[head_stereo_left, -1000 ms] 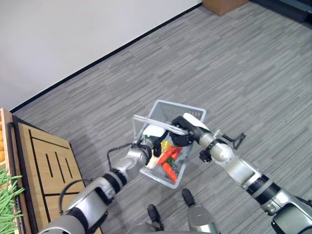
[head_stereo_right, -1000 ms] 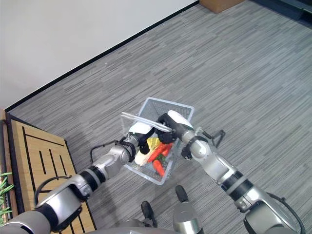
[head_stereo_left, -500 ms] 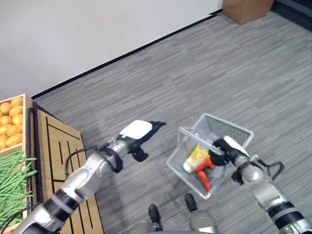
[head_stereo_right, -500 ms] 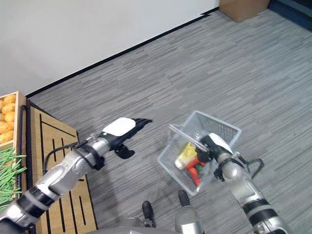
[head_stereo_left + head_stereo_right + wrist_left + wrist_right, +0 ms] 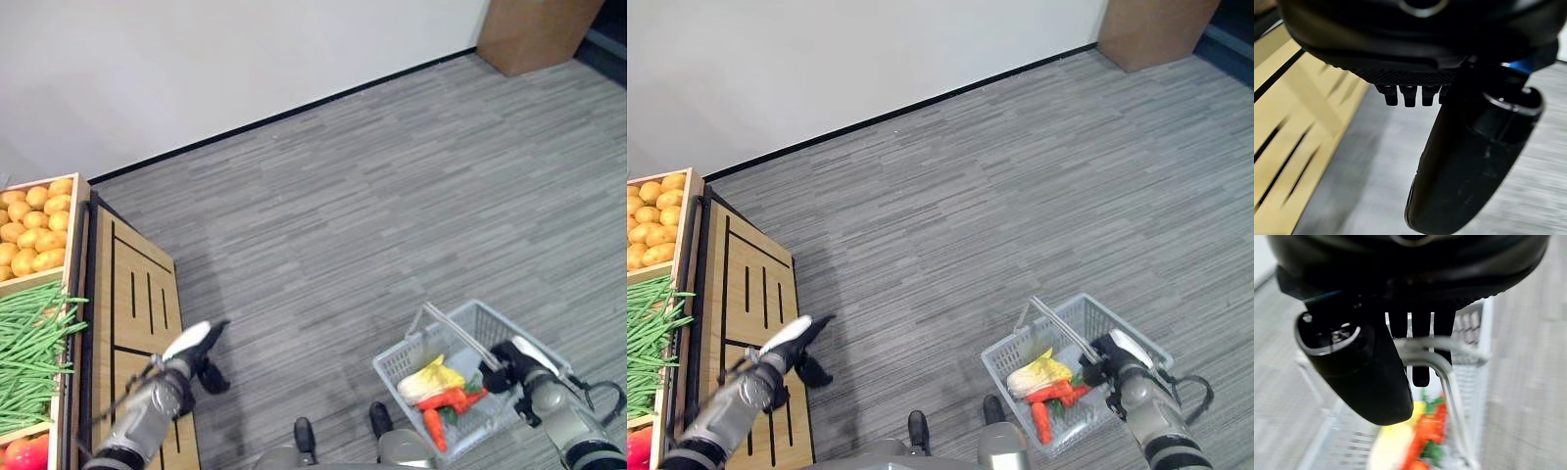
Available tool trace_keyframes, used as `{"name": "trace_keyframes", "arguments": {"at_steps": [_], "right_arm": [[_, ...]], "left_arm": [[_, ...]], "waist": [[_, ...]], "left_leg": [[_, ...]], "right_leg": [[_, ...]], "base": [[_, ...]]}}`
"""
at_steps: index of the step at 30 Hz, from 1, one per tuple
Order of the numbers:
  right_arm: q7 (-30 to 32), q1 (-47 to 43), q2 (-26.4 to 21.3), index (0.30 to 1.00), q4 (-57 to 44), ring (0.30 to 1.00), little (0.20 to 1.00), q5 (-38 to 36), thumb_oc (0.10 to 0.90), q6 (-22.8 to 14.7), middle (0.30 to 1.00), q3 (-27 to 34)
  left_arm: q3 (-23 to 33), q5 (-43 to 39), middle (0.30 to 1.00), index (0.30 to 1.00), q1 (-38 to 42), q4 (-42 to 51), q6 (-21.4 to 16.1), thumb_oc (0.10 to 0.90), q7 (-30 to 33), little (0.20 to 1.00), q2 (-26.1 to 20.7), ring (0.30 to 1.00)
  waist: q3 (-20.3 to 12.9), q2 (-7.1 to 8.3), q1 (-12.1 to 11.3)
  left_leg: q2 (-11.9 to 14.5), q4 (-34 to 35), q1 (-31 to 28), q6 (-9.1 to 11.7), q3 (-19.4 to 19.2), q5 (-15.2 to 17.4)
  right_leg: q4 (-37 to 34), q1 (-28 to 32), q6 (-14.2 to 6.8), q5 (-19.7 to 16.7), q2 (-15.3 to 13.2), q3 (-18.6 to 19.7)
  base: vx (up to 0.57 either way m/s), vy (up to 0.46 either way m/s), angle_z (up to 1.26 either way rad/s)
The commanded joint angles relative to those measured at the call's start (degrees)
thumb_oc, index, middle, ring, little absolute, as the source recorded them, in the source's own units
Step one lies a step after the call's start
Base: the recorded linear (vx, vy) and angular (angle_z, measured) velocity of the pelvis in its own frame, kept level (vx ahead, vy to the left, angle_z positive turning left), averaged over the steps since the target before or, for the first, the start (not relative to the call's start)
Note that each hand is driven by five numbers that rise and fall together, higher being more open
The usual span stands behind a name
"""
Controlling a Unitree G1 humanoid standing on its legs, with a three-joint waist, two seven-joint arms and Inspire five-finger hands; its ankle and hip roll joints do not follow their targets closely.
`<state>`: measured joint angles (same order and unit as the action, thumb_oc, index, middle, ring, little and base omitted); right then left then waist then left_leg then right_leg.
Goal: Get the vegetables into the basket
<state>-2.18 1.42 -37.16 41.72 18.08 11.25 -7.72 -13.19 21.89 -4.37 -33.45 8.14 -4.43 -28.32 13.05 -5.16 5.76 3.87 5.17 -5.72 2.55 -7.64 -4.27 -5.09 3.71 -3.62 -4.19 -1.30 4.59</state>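
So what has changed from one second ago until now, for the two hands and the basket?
The left hand has left the basket and drawn back to the wooden stand, open and holding nothing. The view itself has also shifted, so the basket's own move is hard to judge. The right hand is still shut on the basket's handle, and the carrots and the yellow vegetable are still inside.

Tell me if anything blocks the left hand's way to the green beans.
Nothing visible does. The open left hand hangs over the slatted wooden panel, and the green beans lie uncovered in the crate beside that panel.
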Motion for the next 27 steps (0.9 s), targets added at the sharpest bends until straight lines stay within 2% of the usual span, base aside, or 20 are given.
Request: {"name": "trace_keyframes", "arguments": {"at_steps": [1,5,6,9,10,12,16,27], "right_arm": [[4.61,-2.2,-1.8,0.3,0.65,0.3,0.3,-0.53,0.4,-2.31,0.3,1.44],[7.49,-2.93,3.1,0.3,12.37,0.3,0.3,-5.54,0.4,-2.76,0.3,0.84],[8.46,-3.62,5.49,0.3,17.85,0.3,0.3,-9.23,0.4,-3.37,0.3,0.78],[9.07,-3.95,7.7,0.3,22.72,0.3,0.3,-12.83,0.4,-3.86,0.3,1.08],[8.71,-4.0,10.55,0.3,28.25,0.3,0.3,-17.69,0.4,-4.36,0.3,1.91],[8.59,-4.01,11.13,0.3,29.44,0.3,0.3,-19.55,0.4,-4.51,0.3,2.49],[7.16,-3.15,12.89,0.3,33.48,0.3,0.3,-22.47,0.4,-5.0,0.3,3.74],[7.47,-2.51,13.77,0.3,35.33,0.3,0.3,-22.03,0.4,-4.99,0.3,3.28]], "left_arm": [[-0.61,-1.82,1.0,1.0,2.91,-4.96,0.0,0.9,5.04,1.0,-0.26,1.0],[-0.48,-3.61,1.0,1.0,5.26,-25.23,1.58,0.9,9.32,1.0,5.77,1.0],[-0.57,-3.88,1.0,1.0,6.71,-32.11,1.67,0.9,10.9,1.0,7.6,1.0],[0.13,-4.83,1.0,1.0,7.32,-37.36,1.98,0.9,12.02,1.0,8.82,1.0],[1.3,-5.27,1.0,1.0,7.49,-42.57,2.42,0.9,12.38,1.0,9.69,1.0],[1.9,-5.93,1.0,1.0,7.43,-43.74,2.48,0.9,12.4,1.0,9.91,1.0],[6.9,-12.94,1.0,1.0,5.6,-47.52,2.07,0.9,11.64,1.0,10.87,1.0],[7.7,-17.66,1.0,1.0,5.62,-47.06,0.88,0.9,11.17,1.0,11.88,1.0]], "waist": [[-6.83,3.26,-0.98],[-6.98,3.76,-1.3],[-7.09,3.98,-1.31],[-7.2,4.2,-1.48],[-7.43,4.43,-1.92],[-7.45,4.49,-2.0],[-7.59,4.75,-2.88],[-7.67,5.08,-3.56]], "left_leg": [[-0.88,-0.17,-2.42,1.74,1.3,4.74],[-0.95,-0.17,-2.2,1.76,1.56,4.55],[-0.84,-0.17,-2.2,1.82,1.53,4.47],[-0.8,-0.17,-2.22,1.85,1.56,4.46],[-0.88,-0.17,-2.19,1.84,1.75,4.43],[-0.88,-0.17,-2.19,1.86,1.75,4.4],[-1.0,-0.17,-2.06,1.84,2.23,4.22],[-1.08,-0.17,-1.67,1.71,2.91,4.19]], "right_leg": [[0.64,0.11,-2.94,2.27,-3.62,-4.38],[0.77,0.05,-2.81,2.32,-3.5,-4.67],[0.86,0.03,-2.77,2.37,-3.45,-4.81],[0.88,0.12,-2.72,2.45,-3.33,-4.9],[0.91,0.31,-2.58,2.65,-3.18,-5.12],[0.9,0.38,-2.58,2.72,-3.18,-5.21],[0.81,0.63,-2.57,2.83,-3.34,-5.91],[0.7,0.84,-2.62,2.85,-3.58,-6.74]], "base": [[0.0,0.0,0.0],[-0.02,-0.004,0.04],[-0.02,-0.001,0.04],[0.0,0.0,0.0],[0.0,0.0,0.0],[0.0,-0.004,0.04],[0.0,0.0,0.01],[0.0,-0.004,0.06]]}}
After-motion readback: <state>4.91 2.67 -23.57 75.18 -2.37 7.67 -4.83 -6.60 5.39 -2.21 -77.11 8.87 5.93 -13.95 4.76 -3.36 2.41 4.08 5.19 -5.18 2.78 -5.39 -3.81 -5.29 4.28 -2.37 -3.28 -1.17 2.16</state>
